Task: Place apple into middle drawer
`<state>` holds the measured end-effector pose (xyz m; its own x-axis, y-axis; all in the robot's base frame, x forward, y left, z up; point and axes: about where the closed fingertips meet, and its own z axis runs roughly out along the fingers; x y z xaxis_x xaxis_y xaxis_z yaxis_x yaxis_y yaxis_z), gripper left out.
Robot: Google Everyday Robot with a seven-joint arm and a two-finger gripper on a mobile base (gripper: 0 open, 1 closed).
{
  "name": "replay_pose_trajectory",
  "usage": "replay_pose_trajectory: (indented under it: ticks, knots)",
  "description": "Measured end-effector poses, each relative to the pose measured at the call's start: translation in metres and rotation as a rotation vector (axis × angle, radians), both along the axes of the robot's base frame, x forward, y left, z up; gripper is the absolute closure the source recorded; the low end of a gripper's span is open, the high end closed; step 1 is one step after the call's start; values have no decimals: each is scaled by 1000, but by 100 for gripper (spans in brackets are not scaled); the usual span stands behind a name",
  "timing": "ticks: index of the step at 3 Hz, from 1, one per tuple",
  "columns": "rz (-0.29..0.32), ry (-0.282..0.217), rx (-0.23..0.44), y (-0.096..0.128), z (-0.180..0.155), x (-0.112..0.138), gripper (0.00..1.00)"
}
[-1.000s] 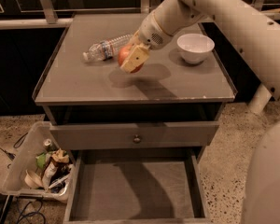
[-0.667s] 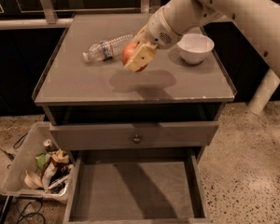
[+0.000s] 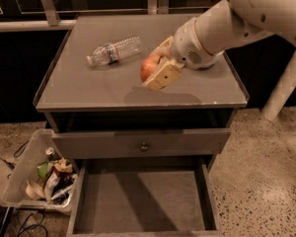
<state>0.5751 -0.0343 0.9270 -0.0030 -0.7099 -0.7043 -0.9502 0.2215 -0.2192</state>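
My gripper (image 3: 155, 70) is shut on the red-orange apple (image 3: 149, 67) and holds it above the front middle of the cabinet top (image 3: 89, 90); its shadow falls on the surface just below. The middle drawer (image 3: 143, 201) is pulled open at the bottom of the view, below and in front of the apple. It shows a plain flat grey floor with nothing on it.
A clear plastic bottle (image 3: 113, 50) lies on its side at the back left of the top. A closed drawer front with a round knob (image 3: 144, 146) sits above the open drawer. A bin of trash (image 3: 37, 179) stands on the floor to the left.
The gripper has carried the apple from the middle of the cabinet top toward its front edge. My arm now hides the white bowl.
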Motion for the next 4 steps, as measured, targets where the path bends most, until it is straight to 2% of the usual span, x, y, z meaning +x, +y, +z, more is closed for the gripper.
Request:
replay_pose_trajectory:
  ticks: [2, 3, 4]
  knots:
    - [-39, 3, 42, -36, -31, -63, 100]
    - [-67, 54, 90, -43, -69, -90, 100]
    - [-67, 54, 90, -43, -69, -90, 100]
